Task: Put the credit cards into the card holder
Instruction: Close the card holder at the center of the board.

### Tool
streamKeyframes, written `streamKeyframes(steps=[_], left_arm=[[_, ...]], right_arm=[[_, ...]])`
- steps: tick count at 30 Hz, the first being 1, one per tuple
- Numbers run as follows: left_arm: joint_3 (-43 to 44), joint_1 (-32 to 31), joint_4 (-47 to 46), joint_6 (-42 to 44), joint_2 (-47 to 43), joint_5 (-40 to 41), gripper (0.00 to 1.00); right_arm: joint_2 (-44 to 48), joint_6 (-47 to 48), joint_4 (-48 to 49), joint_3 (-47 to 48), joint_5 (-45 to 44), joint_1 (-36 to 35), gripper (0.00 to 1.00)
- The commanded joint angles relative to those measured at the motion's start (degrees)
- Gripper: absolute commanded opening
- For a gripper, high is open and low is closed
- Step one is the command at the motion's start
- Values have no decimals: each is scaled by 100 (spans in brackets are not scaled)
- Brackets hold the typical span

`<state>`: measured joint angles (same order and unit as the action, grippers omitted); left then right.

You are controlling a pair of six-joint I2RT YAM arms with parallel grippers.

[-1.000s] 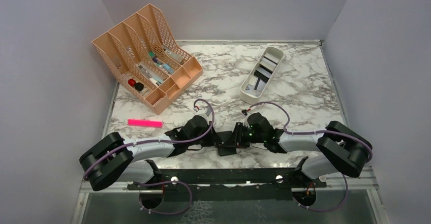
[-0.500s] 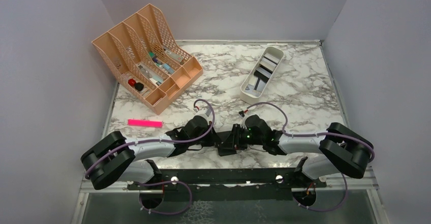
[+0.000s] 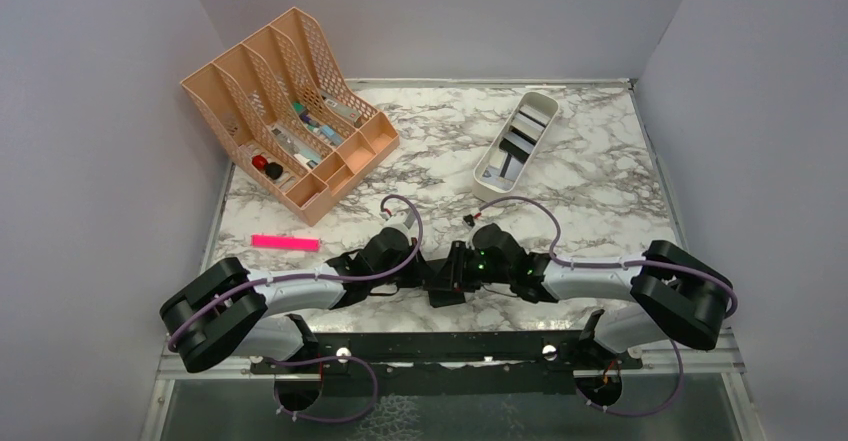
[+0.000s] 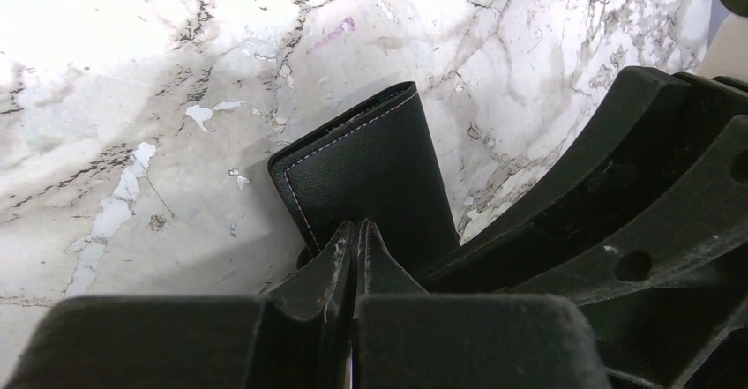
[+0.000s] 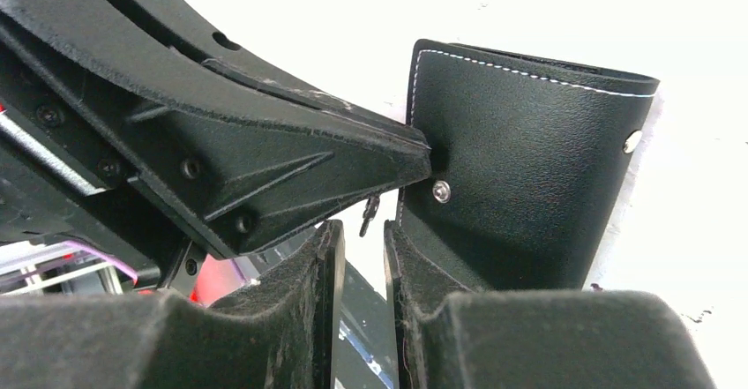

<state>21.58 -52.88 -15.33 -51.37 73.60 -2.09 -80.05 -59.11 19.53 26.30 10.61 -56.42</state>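
A black leather card holder (image 3: 446, 291) with white stitching lies on the marble near the front edge, between the two grippers. My left gripper (image 4: 355, 230) is shut on the near edge of the card holder (image 4: 370, 173); in the top view the left gripper (image 3: 430, 283) meets it from the left. My right gripper (image 5: 362, 230) stands beside the card holder (image 5: 520, 186) with a narrow gap between its jaws and nothing in them; in the top view it (image 3: 456, 273) comes from the right. The credit cards (image 3: 520, 139), grey and dark, stand in a white tray (image 3: 484, 178) at the back right.
A peach mesh desk organiser (image 3: 290, 101) with small items stands at the back left. A pink marker (image 3: 285, 243) lies on the marble (image 3: 420, 151) behind the left arm. Grey walls close in both sides and the back.
My right arm has moved left, bringing its gripper up against the card holder and the left gripper. The left arm and the holder have stayed put.
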Motion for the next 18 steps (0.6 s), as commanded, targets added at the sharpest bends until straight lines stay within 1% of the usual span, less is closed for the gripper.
streamKeyframes(steps=[1,10,12,15,16,18], left_arm=[[-47,2,-119,49,17,94,0],[-19,6,-112,74,40,64,0],[1,6,-75,91,48,66,0],[41,-1,-22,101,34,68,0],[53,5,7,95,21,68,0],[129,6,160,49,-9,85,1]], right_arm=[[-126,167,-374,270,-404,-42,27],[-203,301,-371,349,-443,-39,18],[-206,320,-379,356,-441,-42,14],[-214,386,-387,356,-445,-39,3],[-220,409,-385,351,-446,-41,1],[-232,436,-396,351,-445,-39,1]])
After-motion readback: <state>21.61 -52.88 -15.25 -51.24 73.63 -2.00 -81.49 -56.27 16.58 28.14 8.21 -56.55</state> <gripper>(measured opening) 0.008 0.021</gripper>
